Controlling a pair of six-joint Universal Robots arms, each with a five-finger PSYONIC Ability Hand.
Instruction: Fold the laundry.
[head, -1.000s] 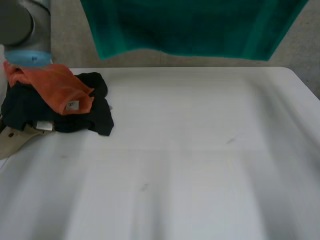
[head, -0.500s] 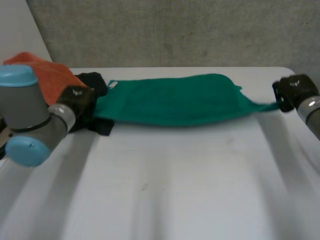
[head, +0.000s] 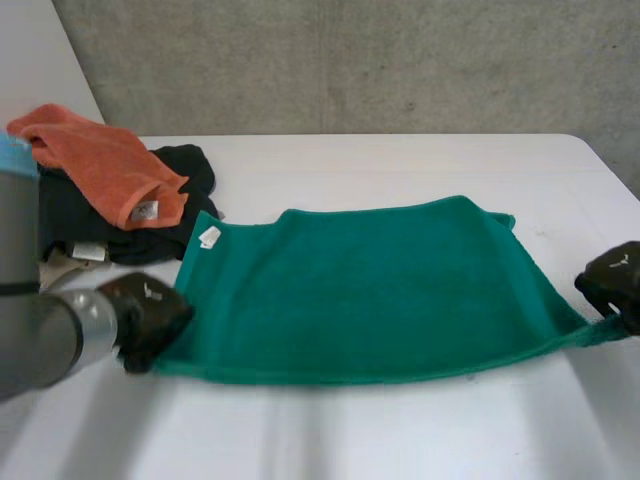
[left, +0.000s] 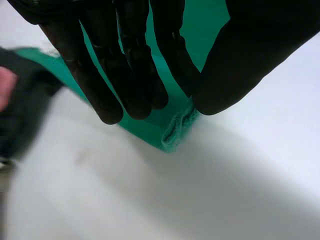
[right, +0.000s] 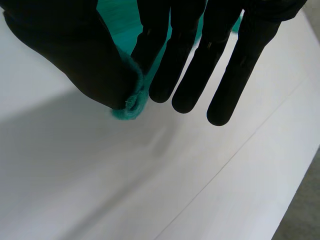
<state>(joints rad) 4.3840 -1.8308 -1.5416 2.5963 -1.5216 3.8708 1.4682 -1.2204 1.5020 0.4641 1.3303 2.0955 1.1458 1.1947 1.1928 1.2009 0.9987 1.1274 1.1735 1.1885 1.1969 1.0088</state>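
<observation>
White table (head: 400, 440), grey concrete wall (head: 350, 60) behind it. Spread flat across the middle lies the green towel (head: 370, 285), w/ a small white tag (head: 209, 237) at its far-left corner. At the near-left corner is the left hand (head: 150, 315); its wrist view shows that corner nipped btw thumb & straight fingers (left: 130, 75). At the near-right corner the right hand (head: 612, 280) has the same grip, cloth bunched btw thumb & fingers (right: 192, 75). At the table's far-left end sits a pile: orange cloth (head: 100, 160) on top of a black garment (head: 60, 215), w/ a beige piece (head: 30, 280) poking out underneath. The pile is right by the towel's tagged corner; can't tell if they touch.
</observation>
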